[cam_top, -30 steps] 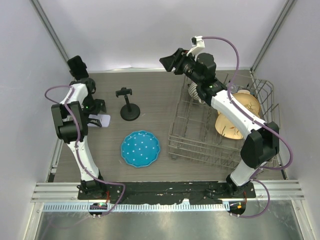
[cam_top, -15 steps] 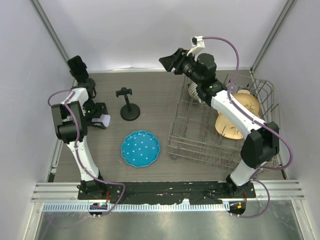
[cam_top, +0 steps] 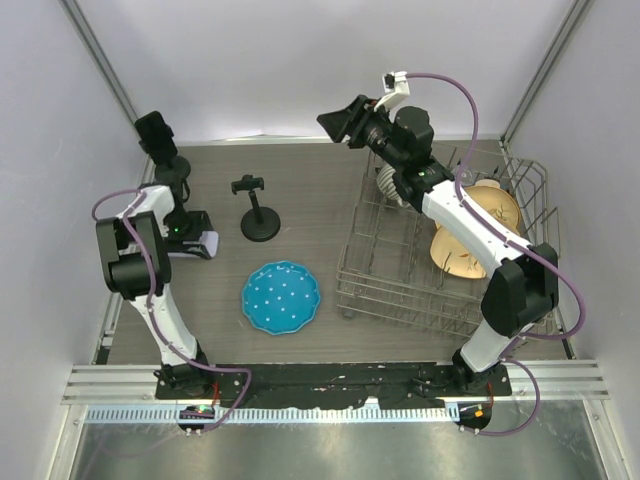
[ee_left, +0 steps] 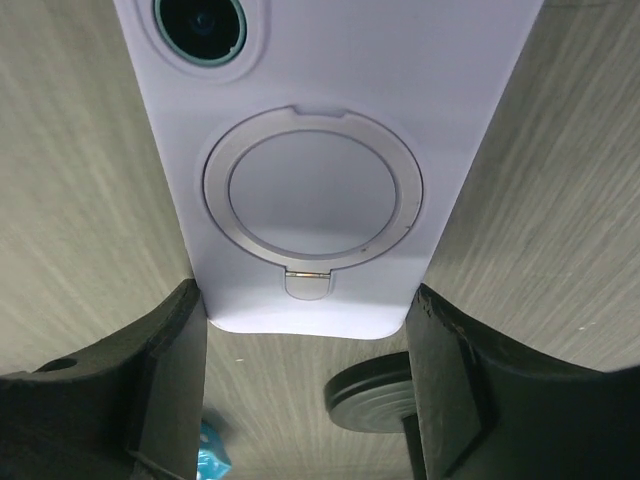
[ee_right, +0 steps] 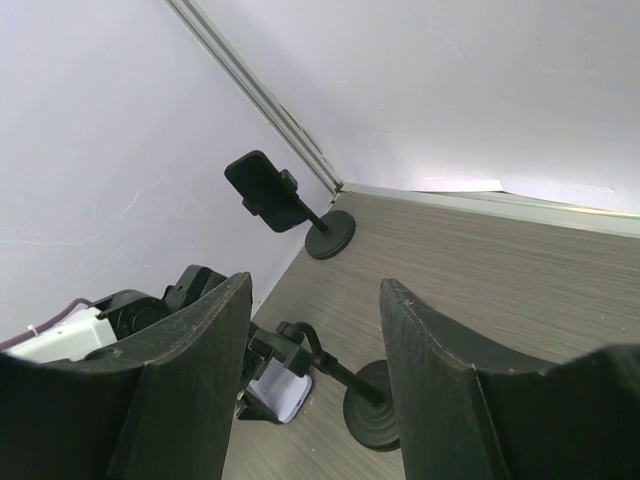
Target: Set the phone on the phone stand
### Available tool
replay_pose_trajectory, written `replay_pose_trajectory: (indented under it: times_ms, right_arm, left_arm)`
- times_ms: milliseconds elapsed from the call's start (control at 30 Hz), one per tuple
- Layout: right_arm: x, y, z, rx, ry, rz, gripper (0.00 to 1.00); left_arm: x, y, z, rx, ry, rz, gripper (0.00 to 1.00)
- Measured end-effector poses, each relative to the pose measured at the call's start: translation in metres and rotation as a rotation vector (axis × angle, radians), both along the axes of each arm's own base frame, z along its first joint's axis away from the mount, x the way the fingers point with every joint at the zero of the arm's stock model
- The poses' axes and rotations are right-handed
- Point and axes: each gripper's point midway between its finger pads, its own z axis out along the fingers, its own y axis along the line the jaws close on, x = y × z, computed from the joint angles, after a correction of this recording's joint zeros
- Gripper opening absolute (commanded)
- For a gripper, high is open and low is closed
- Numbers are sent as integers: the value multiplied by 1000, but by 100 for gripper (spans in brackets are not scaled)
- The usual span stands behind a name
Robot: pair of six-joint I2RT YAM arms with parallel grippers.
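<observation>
The phone [ee_left: 320, 150] is pale lavender and lies back up on the table, showing a round ring and a camera lens. My left gripper [ee_left: 305, 300] is shut on the phone's near end, with both fingers [ee_left: 165, 385] pressed against its side edges. From above, the phone [cam_top: 207, 243] and the left gripper [cam_top: 190, 240] sit at the table's left. The empty black phone stand [cam_top: 258, 207] is just to their right. My right gripper [cam_top: 335, 122] hangs open and empty, high over the back of the table. Its wrist view shows the stand [ee_right: 325, 365] and the phone [ee_right: 287, 397] far below.
A second stand holding a black phone [cam_top: 153, 132] is in the back left corner. A blue plate [cam_top: 281, 297] lies in front of the empty stand. On the right, a wire dish rack [cam_top: 400, 290] holds wooden dishes [cam_top: 470, 245].
My left gripper has come down over the phone, and its jaws have closed from wide open onto the phone's sides. The right arm has not moved.
</observation>
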Motion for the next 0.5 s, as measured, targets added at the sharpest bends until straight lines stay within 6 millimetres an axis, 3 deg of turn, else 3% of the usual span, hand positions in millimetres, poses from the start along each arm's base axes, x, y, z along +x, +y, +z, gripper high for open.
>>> replay_pose_trajectory:
  times_ms: [167, 400, 500]
  right_arm:
    - [0, 1, -1, 3, 2, 7, 59]
    - [6, 9, -19, -5, 37, 31, 59]
    - [8, 15, -30, -14, 57, 52, 60]
  left_arm:
    - [-18, 6, 20, 47, -40, -33, 0]
    - [-22, 6, 88, 123, -378, -64, 0]
    - [-15, 1, 114, 129, -532, -113, 0]
